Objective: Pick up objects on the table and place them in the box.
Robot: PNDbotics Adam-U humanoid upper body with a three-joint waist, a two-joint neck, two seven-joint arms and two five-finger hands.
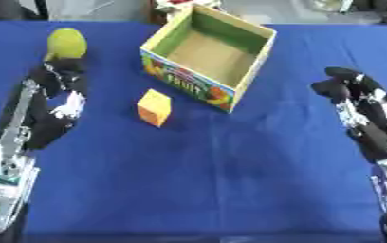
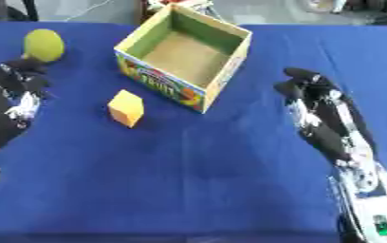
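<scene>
A yellow-green ball (image 1: 67, 42) lies at the far left of the blue table. My left hand (image 1: 54, 97) reaches towards it from the lower left, and its tip, above the table and short of the ball, overlaps the near side in view and hides that edge. An orange cube (image 1: 153, 107) stands alone in front of the box's near left corner, apart from both hands. The open cardboard box (image 1: 188, 80), with fruit print outside and green inner walls, sits at the far centre with nothing visible inside. My right hand (image 2: 319, 107) rests open at the right, fingers pointing away, well clear of the box.
The blue cloth (image 1: 230, 180) covers the whole table. Beyond its far edge (image 1: 313, 23) lie a grey floor and a few indistinct items behind the box.
</scene>
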